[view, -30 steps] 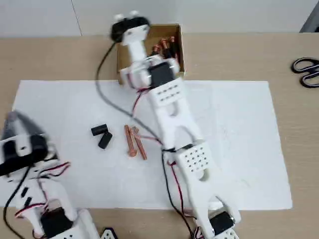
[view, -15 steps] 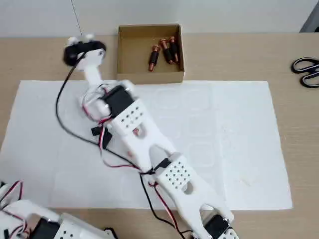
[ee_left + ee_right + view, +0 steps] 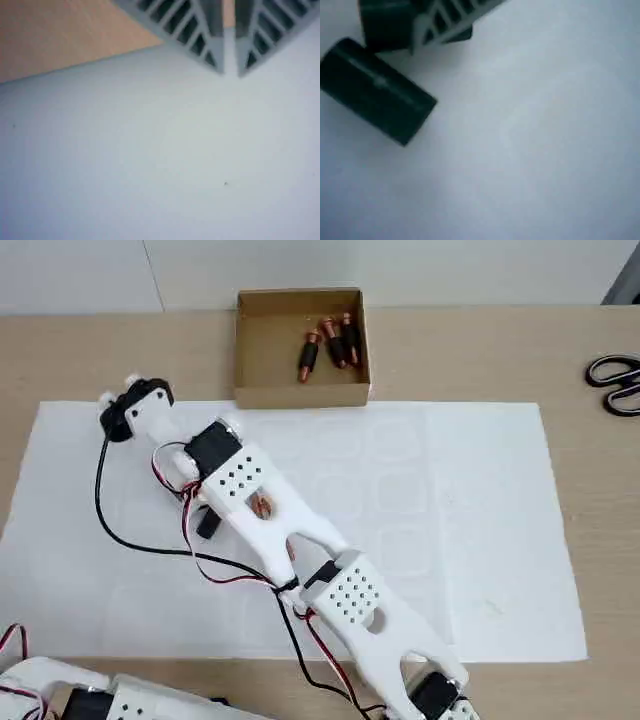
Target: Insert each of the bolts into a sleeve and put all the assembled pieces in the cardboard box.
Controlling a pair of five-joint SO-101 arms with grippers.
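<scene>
The cardboard box [image 3: 300, 395] stands at the back of the table with three bolt-in-sleeve pieces [image 3: 330, 342] inside. My right arm [image 3: 250, 495] stretches over the white mat [image 3: 450, 520] above the loose parts. Copper bolts [image 3: 262, 505] show through a hole in the arm, and one black sleeve [image 3: 208, 523] peeks out beside it. My right gripper [image 3: 420, 45] is open just over two black sleeves: one [image 3: 380, 105] lies free, the other [image 3: 385, 22] is partly behind a finger [image 3: 445, 22]. My left gripper [image 3: 230, 70] is shut and empty over the mat's edge.
Scissors [image 3: 615, 385] lie on the bare table at the far right. My left arm [image 3: 60, 700] sits in the front left corner. A black cable [image 3: 110, 510] loops over the mat beside the right arm.
My right arm swung from above the box leftward and down to the sleeves, uncovering three pieces in the box. My left arm drew back to the front left corner.
</scene>
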